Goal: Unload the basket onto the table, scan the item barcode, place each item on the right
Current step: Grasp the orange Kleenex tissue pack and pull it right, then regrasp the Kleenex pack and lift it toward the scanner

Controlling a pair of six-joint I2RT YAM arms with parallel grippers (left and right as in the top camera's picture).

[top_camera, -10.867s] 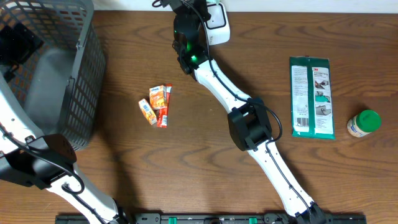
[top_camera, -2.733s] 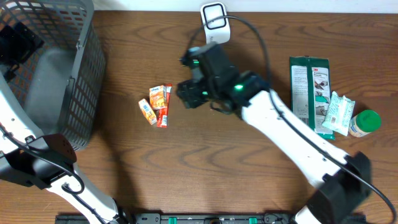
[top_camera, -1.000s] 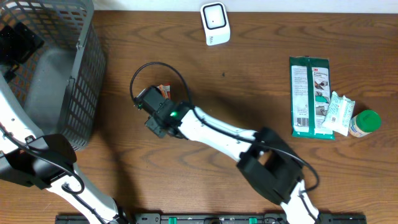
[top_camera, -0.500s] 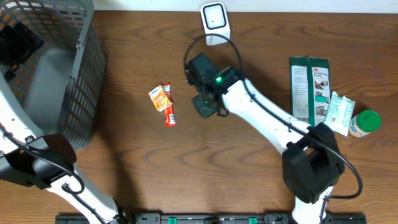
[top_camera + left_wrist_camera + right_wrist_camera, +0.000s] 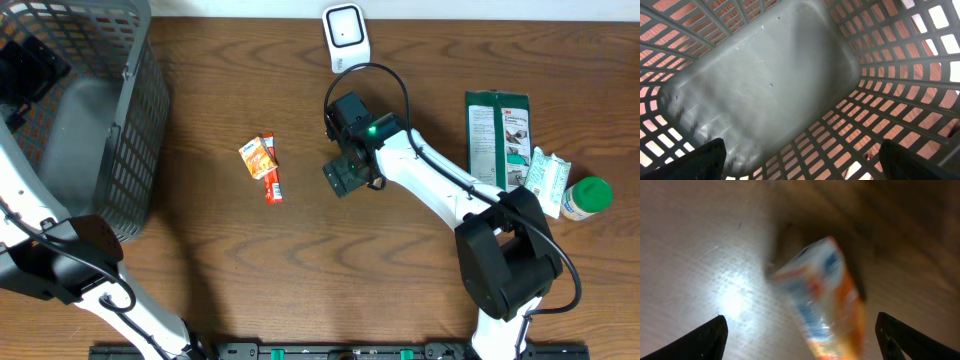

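Orange, white and blue, the small packet [image 5: 827,295] shows only as a tilted blur in my right wrist camera, against the brown wooden table [image 5: 200,280]. My right fingers [image 5: 705,337] sit at the two lower corners of that view, spread wide, and neither one touches the packet. Whether it rests on the wood or hangs just above it, I cannot tell.

From overhead, my right gripper [image 5: 343,177] hides the packet completely. The gripper stands near the middle of the table, near the white barcode scanner [image 5: 345,37] at the back edge but apart from it.

To the left of the gripper lie a flat orange sachet [image 5: 257,158] and a red stick-shaped wrapper [image 5: 272,186], just beside each other. Well off to the right lies a long green and white package [image 5: 500,150]. A small white and teal pouch [image 5: 545,182] overlaps its right edge, and next to the pouch stands a tan jar with a green lid [image 5: 585,197].

My left gripper [image 5: 802,162] is high over the grey plastic lattice basket [image 5: 135,150] at the left end of the table. My left fingers [image 5: 705,160] are spread wide at the bottom corners of the left wrist view, over the basket's smooth grey floor, with wood showing through the holes in its walls.
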